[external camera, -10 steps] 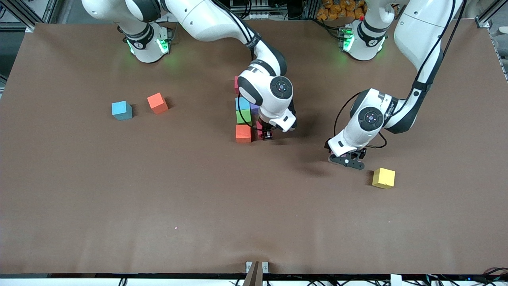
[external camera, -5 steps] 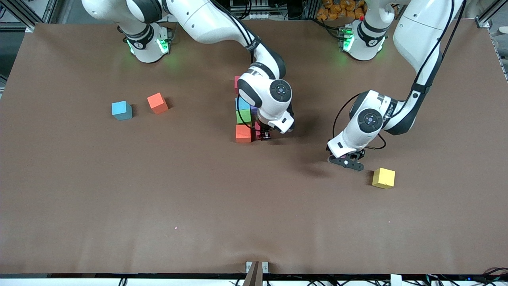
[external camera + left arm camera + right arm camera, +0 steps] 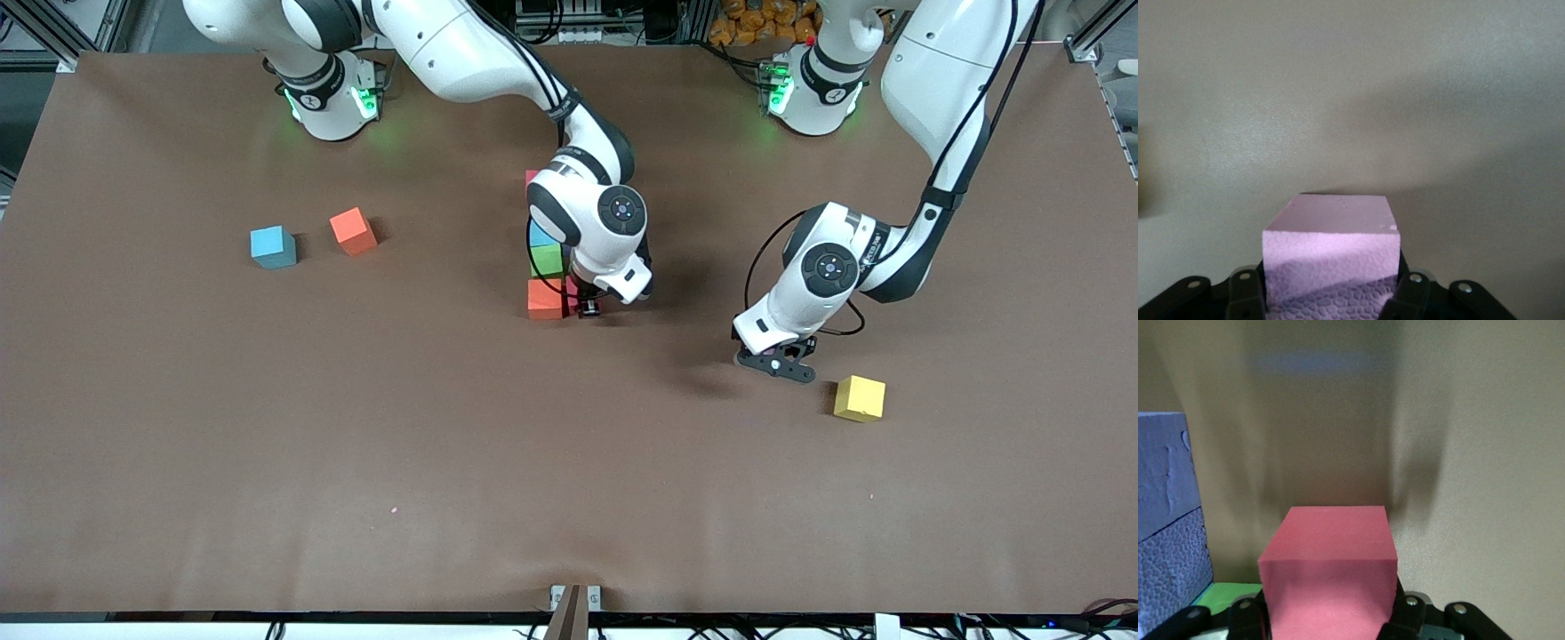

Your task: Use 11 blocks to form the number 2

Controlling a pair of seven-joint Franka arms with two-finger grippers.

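Fingers of the right gripper were barely visible from the front, low at the partly built number 2 in the middle of the table, just beside its orange block. Above that block in the view sat a green block and a light blue one, with a pink-red block showing past the arm. The left gripper hung over bare table near the yellow block, probably waiting its turn so the arms would not crowd each other. Two loose blocks, blue and orange-red, lay well apart from the figure toward the right arm's end.

From the left wrist, the black fingers were clamped on a pink block above plain table (it barely showed from the front).

From the right wrist, the fingers gripped a red block on opposite faces, squared to a purple block and a sliver of green close by, seemingly so it could drop flush into the figure's lower row
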